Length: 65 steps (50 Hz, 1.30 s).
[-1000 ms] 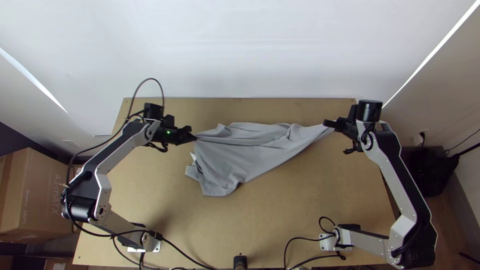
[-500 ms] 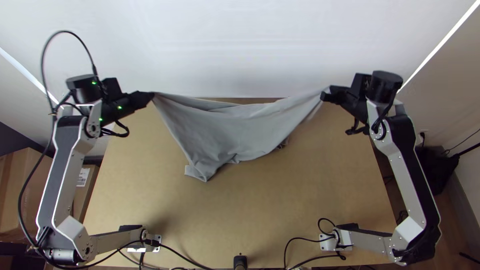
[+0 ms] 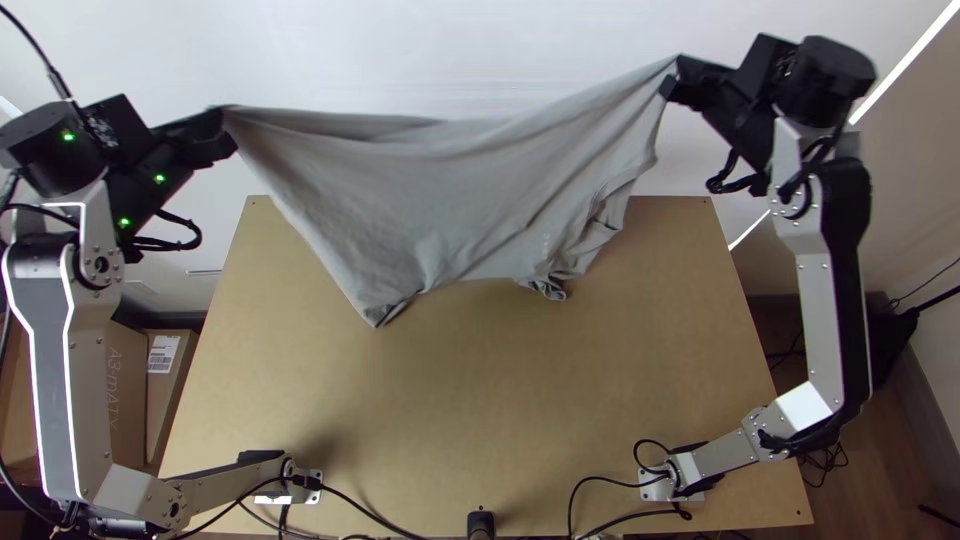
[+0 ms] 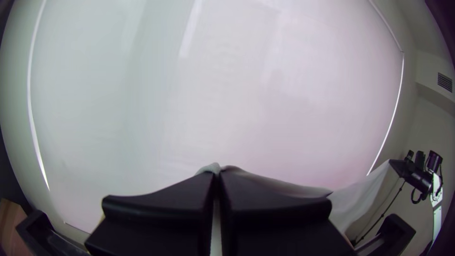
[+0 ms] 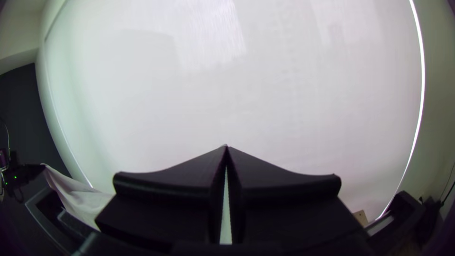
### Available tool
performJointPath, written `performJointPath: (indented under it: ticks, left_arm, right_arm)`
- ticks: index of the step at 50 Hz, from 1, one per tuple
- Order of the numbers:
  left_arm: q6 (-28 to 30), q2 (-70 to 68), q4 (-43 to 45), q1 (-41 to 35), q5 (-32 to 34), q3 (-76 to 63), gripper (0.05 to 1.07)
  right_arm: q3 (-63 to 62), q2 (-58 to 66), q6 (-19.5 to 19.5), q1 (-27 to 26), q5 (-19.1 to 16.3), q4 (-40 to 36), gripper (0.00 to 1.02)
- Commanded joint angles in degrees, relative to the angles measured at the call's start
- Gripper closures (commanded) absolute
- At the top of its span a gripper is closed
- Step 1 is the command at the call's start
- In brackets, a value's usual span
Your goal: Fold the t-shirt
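Note:
The grey t-shirt (image 3: 440, 200) hangs in the air between both grippers, above the table's far part, its top edge sagging slightly and its lower part draping in loose folds. At the upper left, my left gripper (image 3: 228, 130) is shut on one corner. My right gripper (image 3: 675, 80) pinches the other upper corner. From the left wrist, cloth (image 4: 350, 196) stretches away from the shut left gripper (image 4: 217, 176) toward the other arm. In the right wrist view the right gripper (image 5: 226, 149) has its tips together, with cloth (image 5: 78, 192) off to one side.
The light wooden table (image 3: 480, 400) lies below the shirt, with a pale wall beyond its far edge. Cables (image 3: 575, 500) run along the near edge by the arm bases. Cardboard boxes (image 3: 125, 380) stand beside the table's left side.
Both grippers have risen and spread apart, the left going left and the right going right. The shirt has been lifted from the tabletop and stretched wider between them.

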Motion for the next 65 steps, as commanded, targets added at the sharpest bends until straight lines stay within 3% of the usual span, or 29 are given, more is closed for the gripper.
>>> performJointPath:
  ticks: [1, 16, 22, 30, 44, 53, 63, 65]
  left_arm:
    - [1.8, -3.5, 0.2, 0.4, -3.1, 6.0, 1.05]
    - [3.2, -13.6, 0.0, 0.6, -11.0, 12.2, 1.05]
    - [3.4, -18.7, -0.1, 1.2, -12.2, 12.0, 1.05]
    - [2.9, -24.2, -0.9, 2.1, -12.3, 11.6, 1.05]
    - [1.5, -26.5, -4.3, 2.3, -11.9, 11.1, 1.05]
    - [-2.9, -30.6, -7.0, 2.2, -6.9, -2.9, 1.05]
    - [-6.9, -38.4, -11.9, 0.5, 5.5, -30.5, 1.05]
    - [-6.6, -40.0, -11.5, 0.4, 5.5, -35.7, 1.05]
  right_arm:
    - [3.7, -4.8, 1.7, -0.4, 0.3, 3.3, 1.0]
    - [-1.2, -23.3, 2.9, 2.1, 0.1, 4.5, 1.0]
    - [-4.5, -32.0, 5.0, 9.5, 0.2, 3.5, 1.0]
    - [-4.5, -38.3, 8.1, 8.1, -1.2, -0.7, 1.0]
    - [-4.9, -39.8, 8.2, 8.1, -1.3, -3.9, 1.0]
    - [-21.4, -42.2, 9.2, 9.2, -1.3, -3.0, 1.0]
    - [-51.5, -49.1, 9.2, 9.7, -1.3, 5.3, 1.0]
    - [-56.5, -49.7, 9.2, 9.5, -1.3, 6.8, 1.0]
